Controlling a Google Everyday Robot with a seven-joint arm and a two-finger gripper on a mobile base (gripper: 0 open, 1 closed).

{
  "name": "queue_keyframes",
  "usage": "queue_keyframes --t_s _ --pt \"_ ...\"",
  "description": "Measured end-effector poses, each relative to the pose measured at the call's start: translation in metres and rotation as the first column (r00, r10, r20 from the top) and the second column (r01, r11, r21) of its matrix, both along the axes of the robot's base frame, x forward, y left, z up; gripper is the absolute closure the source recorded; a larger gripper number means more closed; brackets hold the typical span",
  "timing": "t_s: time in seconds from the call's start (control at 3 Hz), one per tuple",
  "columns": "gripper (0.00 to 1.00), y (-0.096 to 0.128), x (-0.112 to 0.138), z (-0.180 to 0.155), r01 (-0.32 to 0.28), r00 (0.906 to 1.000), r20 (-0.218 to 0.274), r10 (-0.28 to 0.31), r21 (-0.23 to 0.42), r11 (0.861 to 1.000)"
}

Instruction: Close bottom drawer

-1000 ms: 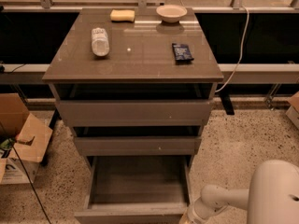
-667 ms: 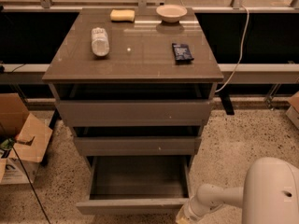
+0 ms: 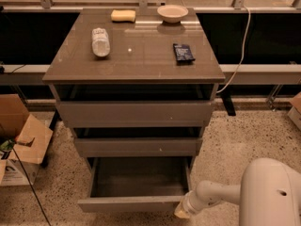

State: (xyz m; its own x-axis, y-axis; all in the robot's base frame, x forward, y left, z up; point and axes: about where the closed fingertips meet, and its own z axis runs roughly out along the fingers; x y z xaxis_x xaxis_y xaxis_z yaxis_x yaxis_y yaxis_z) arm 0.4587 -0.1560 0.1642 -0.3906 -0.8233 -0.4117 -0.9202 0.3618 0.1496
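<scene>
Right, here's the grey-brown cabinet, its glossy surface (image 3: pixel 141 62) carrying a clear bottle (image 3: pixel 100 41) lying on its side at the left, a yellow sponge (image 3: pixel 123 15) at the back, a pale bowl (image 3: pixel 172 13) beside that, and a dark packet (image 3: pixel 183 52) over on the right. Down the front there are three drawers. The top drawer (image 3: pixel 134 114) and the middle drawer (image 3: pixel 136 146) each show a dark gap above the front panel. And there's the bottom drawer (image 3: pixel 127 204), pulled well out towards us, its plain front down near the speckled floor and its shallow grey inside open to view with nothing visible in it. Now the arm: a big rounded white shell (image 3: pixel 275 194) fills the lower right corner, and from it a slimmer white link (image 3: pixel 214 194) reaches left and slightly downward, low over the floor. At its tip is the gripper (image 3: pixel 182 212), a cream-coloured end sitting right at the right-hand end of the bottom drawer's front, touching it or very nearly so; I can't say which. Whether its grip is spread or pinched together I can't make out from where I stand. Off to the left a cardboard box (image 3: pixel 21 138) sits on the floor with its flaps up, and a pale cable (image 3: pixel 242 46) trails down behind the cabinet's right side.
</scene>
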Motion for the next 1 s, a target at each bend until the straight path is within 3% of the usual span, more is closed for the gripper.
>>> queue_keyframes --t_s 0.33,1.0 --pt "1.00 0.0018 0.0188 -0.0005 0.012 0.9990 0.044 -0.012 0.002 1.000" --pt "1.00 0.0030 0.0222 -0.0016 0.030 0.9976 0.062 -0.031 0.011 0.999"
